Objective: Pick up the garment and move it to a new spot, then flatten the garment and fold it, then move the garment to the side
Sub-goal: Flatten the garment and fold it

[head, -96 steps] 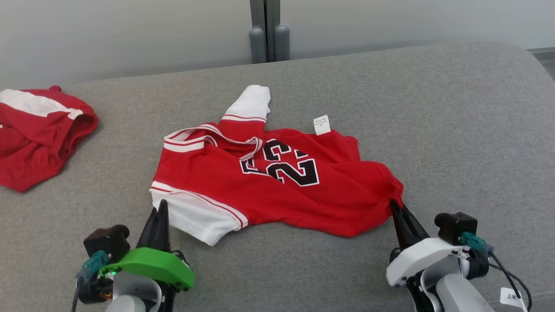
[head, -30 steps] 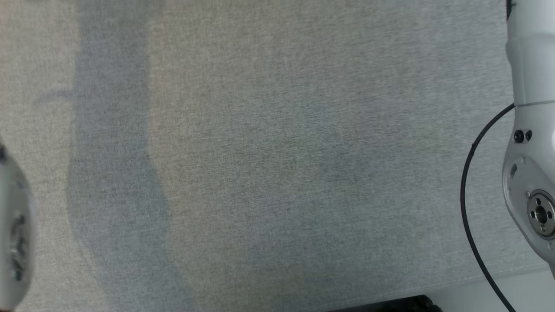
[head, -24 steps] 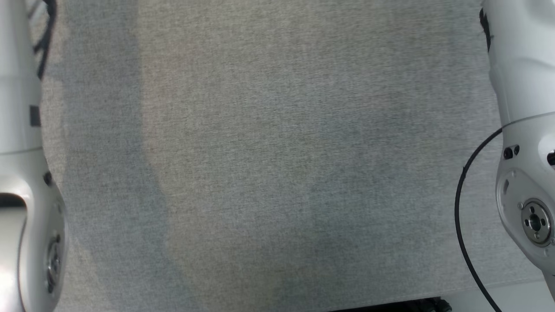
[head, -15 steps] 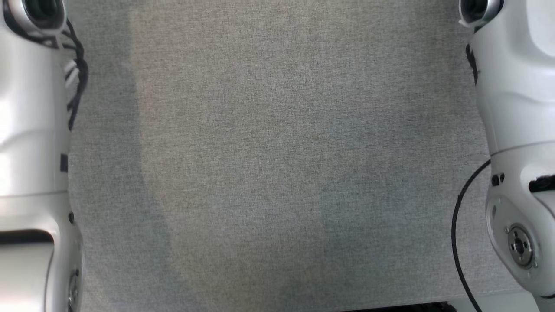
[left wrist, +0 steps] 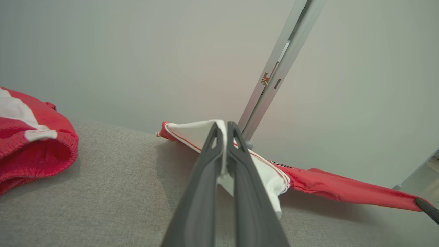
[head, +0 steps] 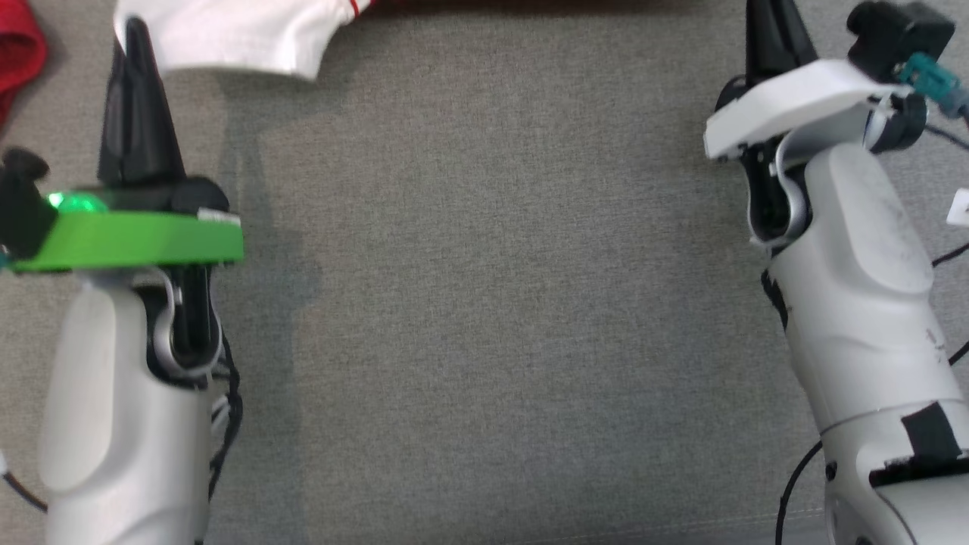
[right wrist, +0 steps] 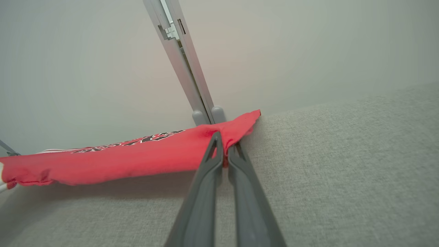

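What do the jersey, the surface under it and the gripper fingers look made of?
The jersey: thin, soft, matte fabric. It drapes and puckers where pinched. The fibre can't be told.
The surface: grey woven upholstery, matte, with a visible heathered weave. Its rounded edge suggests padding.
The gripper fingers: dark grey and smooth with a slight sheen and cut-out tips. Probably moulded or printed plastic.

Grey woven cushion (soft shadows across it), plain pale wall behind, slim grey metal post dividing it
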{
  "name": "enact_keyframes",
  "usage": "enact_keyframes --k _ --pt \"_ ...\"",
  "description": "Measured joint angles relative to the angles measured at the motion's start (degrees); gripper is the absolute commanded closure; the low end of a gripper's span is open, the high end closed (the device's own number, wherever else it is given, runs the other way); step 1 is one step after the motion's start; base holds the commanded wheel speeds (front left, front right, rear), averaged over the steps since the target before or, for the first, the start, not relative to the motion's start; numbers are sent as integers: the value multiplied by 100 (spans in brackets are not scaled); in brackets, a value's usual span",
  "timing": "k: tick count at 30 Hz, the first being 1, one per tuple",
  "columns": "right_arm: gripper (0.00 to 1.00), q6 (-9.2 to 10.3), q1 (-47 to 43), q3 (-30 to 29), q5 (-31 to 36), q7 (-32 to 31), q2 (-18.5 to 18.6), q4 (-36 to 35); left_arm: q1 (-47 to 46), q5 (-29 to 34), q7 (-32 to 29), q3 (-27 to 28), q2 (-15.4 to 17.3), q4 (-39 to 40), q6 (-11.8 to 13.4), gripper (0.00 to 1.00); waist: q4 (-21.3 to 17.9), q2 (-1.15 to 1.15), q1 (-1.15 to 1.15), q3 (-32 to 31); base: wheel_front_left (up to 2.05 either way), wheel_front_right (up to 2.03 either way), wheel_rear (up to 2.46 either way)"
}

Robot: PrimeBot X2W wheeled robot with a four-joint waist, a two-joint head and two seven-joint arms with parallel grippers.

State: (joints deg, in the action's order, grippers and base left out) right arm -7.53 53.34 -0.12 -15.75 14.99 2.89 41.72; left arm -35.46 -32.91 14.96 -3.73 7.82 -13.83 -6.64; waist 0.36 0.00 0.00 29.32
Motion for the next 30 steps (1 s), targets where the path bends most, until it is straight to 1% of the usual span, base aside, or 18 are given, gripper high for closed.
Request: enact_keyframes --k 5,10,16,19,26,30 --pt "100 0 -946 292 -432 0 -2 -409 1504 -130 0 77 -44 692 20 100 -54 0 0 -584 0 0 0" --pt "100 0 -1918 318 -697 0 -1 -902 2774 -214 -27 53 -127 1152 153 100 -118 0 0 -1130 0 0 0" --pt "100 0 -3050 308 -860 0 -2 -1411 3761 -314 -44 7 -286 1447 368 100 -153 0 0 -1677 0 0 0" --pt "100 0 -3538 189 -955 0 0 -1713 4202 -396 -29 -13 -337 1634 422 100 -166 0 -1 -1901 0 0 0" --pt "100 0 -4453 90 -976 4 -8 -2337 5164 -404 -232 -169 -308 2037 522 100 -183 0 -1 -2251 0 0 0" --pt "100 0 -4912 108 -933 4 -8 -2420 5576 -392 -438 -322 -254 2161 572 100 -208 0 -1 -2361 0 0 0"
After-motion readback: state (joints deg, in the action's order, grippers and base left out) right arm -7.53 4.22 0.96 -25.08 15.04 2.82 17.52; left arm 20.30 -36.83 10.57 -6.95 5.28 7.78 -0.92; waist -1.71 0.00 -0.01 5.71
